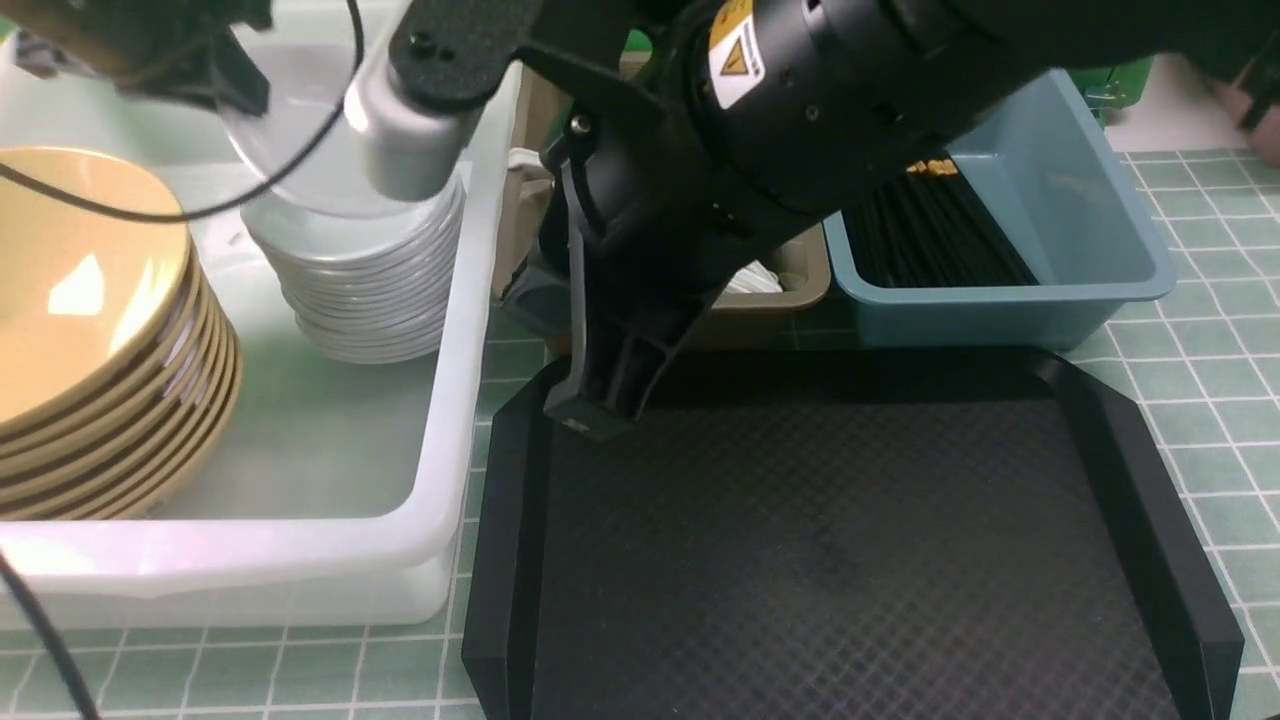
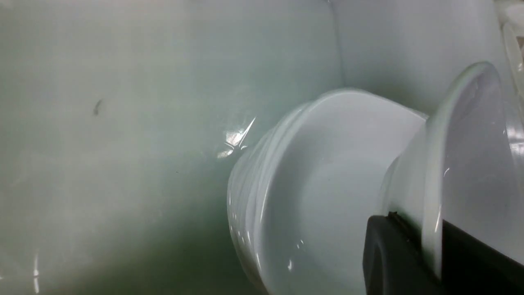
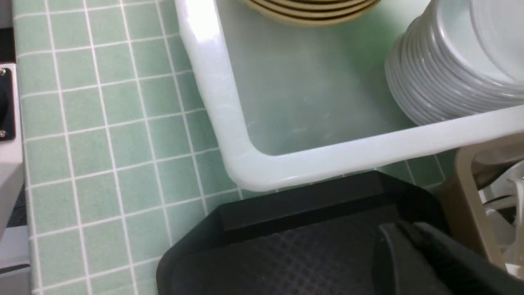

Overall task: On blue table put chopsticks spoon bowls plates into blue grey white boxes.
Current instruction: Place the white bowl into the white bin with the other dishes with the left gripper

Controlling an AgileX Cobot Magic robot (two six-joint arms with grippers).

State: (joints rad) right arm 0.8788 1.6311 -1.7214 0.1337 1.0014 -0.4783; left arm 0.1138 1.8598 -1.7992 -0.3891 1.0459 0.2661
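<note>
- While carrying the white bowl (image 2: pixel 470 155), pinched at its rim by the closed left gripper (image 2: pixel 430 254), bring it exactly over the stack of white bowls (image 1: pixel 370 290) inside the white box (image 1: pixel 470 330).
- Hangs now just above that stack, near the far corner of the box, and seems tilted.
- Level the bowl first, to seat it flat into the top one and not on an edge.
- Lower slowly and straight; let go only after feeling it rest on the stack.
- Avoid the box wall and the yellow plates (image 1: pixel 90 300) beside.
- Leave the right gripper (image 1: pixel 600 400) in place: slightly open, holding nothing, above the far left corner of the black tray (image 1: pixel 850 550).
</note>
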